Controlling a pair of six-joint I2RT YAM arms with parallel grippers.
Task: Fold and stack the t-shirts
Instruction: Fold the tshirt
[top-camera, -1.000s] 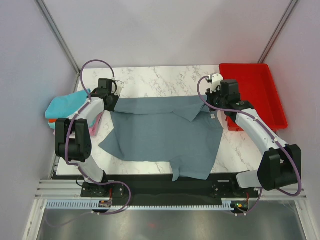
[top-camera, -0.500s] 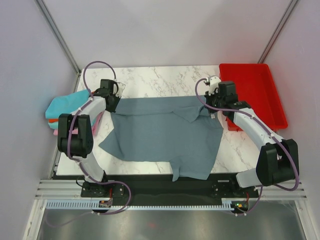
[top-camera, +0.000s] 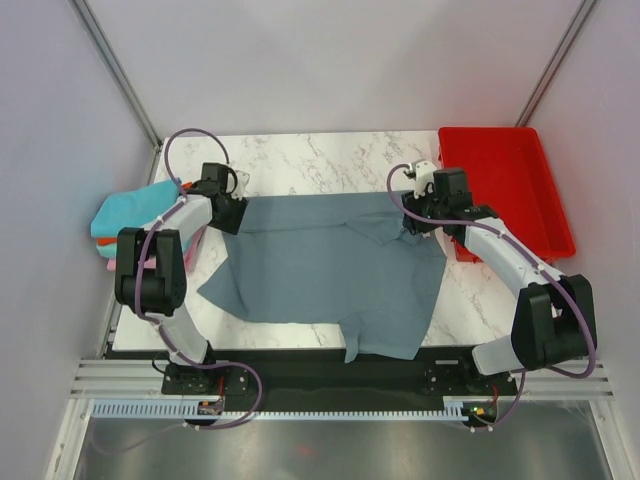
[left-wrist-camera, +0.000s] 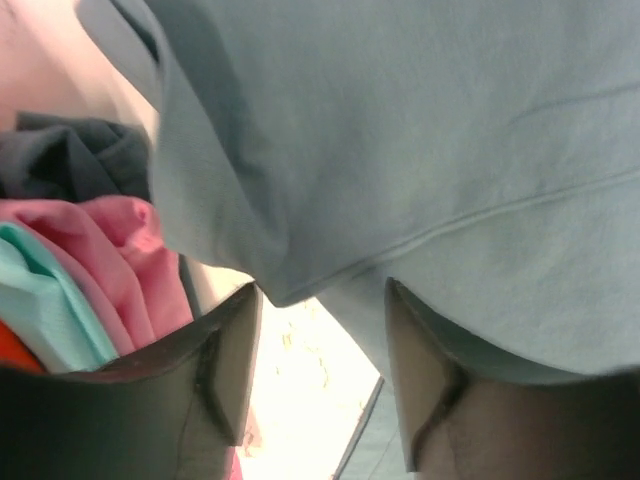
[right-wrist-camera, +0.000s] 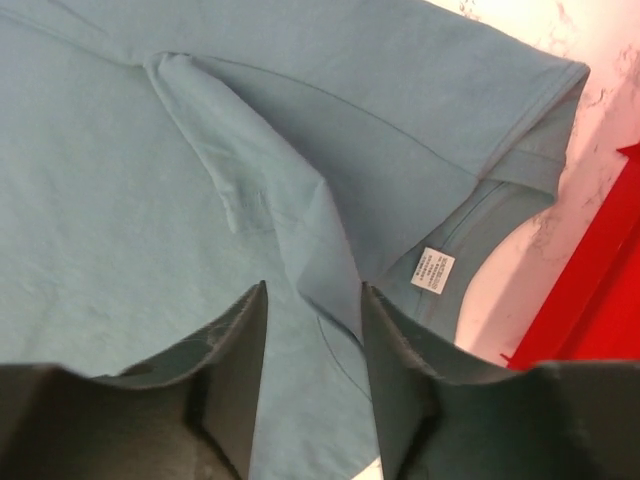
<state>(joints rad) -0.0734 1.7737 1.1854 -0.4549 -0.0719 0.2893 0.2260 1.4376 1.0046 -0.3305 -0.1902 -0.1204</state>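
The large slate grey-blue t-shirt (top-camera: 320, 265) lies spread over the middle of the table, with a fold of cloth turned over near its far right corner. My left gripper (top-camera: 232, 212) sits at the shirt's far left corner. In the left wrist view it (left-wrist-camera: 320, 370) is open, the shirt's edge (left-wrist-camera: 400, 150) just beyond the fingertips and bare table in the gap. My right gripper (top-camera: 412, 222) is at the far right corner by the bottom hem. It (right-wrist-camera: 312, 370) is open above the turned-over fold (right-wrist-camera: 290, 240), near the white label (right-wrist-camera: 432, 269). Folded teal (top-camera: 125, 212), pink (left-wrist-camera: 110, 260) and orange (left-wrist-camera: 15, 360) t-shirts are stacked at the left.
A red plastic tray (top-camera: 510, 190) stands at the back right, close to my right arm; its edge (right-wrist-camera: 600, 290) shows in the right wrist view. The marble table (top-camera: 320, 160) shows behind the shirt. The shirt's near edge hangs over the table's front edge.
Both grippers were shut on the shirt's far corners and have now opened, letting the cloth go. The right gripper has come down slightly.
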